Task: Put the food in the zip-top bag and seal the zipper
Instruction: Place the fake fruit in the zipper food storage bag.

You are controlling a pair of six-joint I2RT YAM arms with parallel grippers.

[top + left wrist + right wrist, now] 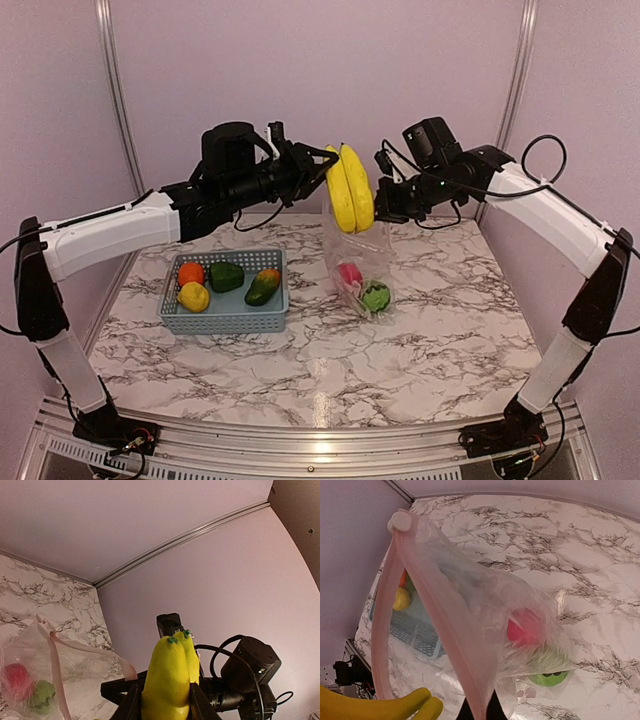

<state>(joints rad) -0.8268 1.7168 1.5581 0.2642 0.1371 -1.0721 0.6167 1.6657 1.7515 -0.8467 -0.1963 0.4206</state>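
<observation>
Basket, lower left: holds orange, lemon, pepper, mango, awaiting transfer.
Left gripper, upper centre: clamped on banana, just above the bag mouth, apparently for dropping in.
Zip-top bag, centre: hangs open; apple and melon inside.
Right gripper: pinched together on zipper, holding the mouth up.

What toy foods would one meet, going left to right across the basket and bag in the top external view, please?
In order: orange and lemon → green pepper → mango → red apple → green melon.
</observation>
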